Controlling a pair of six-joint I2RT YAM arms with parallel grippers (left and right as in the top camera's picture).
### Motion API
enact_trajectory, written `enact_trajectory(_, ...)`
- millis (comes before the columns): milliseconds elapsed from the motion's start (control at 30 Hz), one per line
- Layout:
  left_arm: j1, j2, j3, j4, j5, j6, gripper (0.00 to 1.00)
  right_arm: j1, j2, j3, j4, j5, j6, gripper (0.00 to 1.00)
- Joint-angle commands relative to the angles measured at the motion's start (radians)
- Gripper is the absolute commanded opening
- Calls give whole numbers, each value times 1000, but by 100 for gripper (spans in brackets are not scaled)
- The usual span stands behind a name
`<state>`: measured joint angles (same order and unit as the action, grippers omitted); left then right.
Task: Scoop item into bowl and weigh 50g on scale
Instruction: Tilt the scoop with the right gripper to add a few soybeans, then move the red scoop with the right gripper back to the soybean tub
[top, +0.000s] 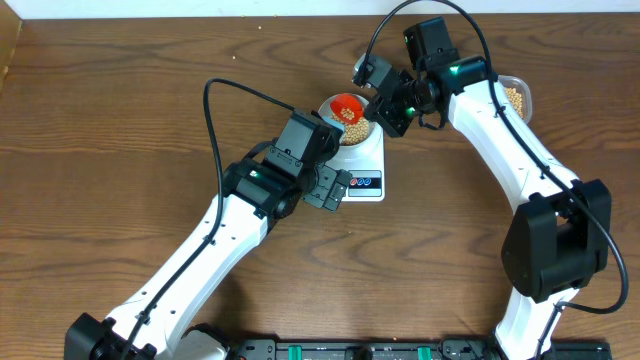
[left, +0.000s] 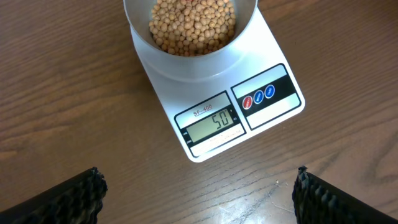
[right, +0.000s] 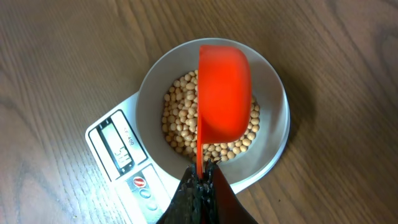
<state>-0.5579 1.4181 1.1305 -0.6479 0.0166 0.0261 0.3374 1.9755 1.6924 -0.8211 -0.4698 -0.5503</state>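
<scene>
right gripper (right: 200, 179) | clamps scoop (right: 224, 93) handle | beans (right: 177, 118) beneath, in bowl (right: 277, 106)

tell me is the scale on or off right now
On. In the left wrist view the scale has a display showing the digits 50, with the bowl of beans sitting on it.

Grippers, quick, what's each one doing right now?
Left gripper: open, holding nothing, near the scale.
Right gripper: shut on the red scoop handle, over the bowl.
</scene>
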Motion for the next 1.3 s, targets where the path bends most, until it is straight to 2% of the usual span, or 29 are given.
enact_trajectory(0,3,1,3,-2,-3,-2,98,5,-27,8,-2,-5,-12,1)
enact_trajectory(267,3,1,3,-3,-3,-2,98,-10,-27,8,0,-40,23,1)
enact_trajectory(567,3,1,3,-3,-3,-2,98,-125,-29,8,-2,-332,93,1)
enact_trajectory(800,3,1,3,-2,-3,-2,98,-265,-34,8,-7,-555,114,1)
enact_trajectory(933,3,1,3,-3,-3,-2,98,-357,-35,8,-22,-608,132,1)
enact_trajectory(1267,3,1,3,-2,-3,-2,98,-633,-35,8,-127,-547,130,1)
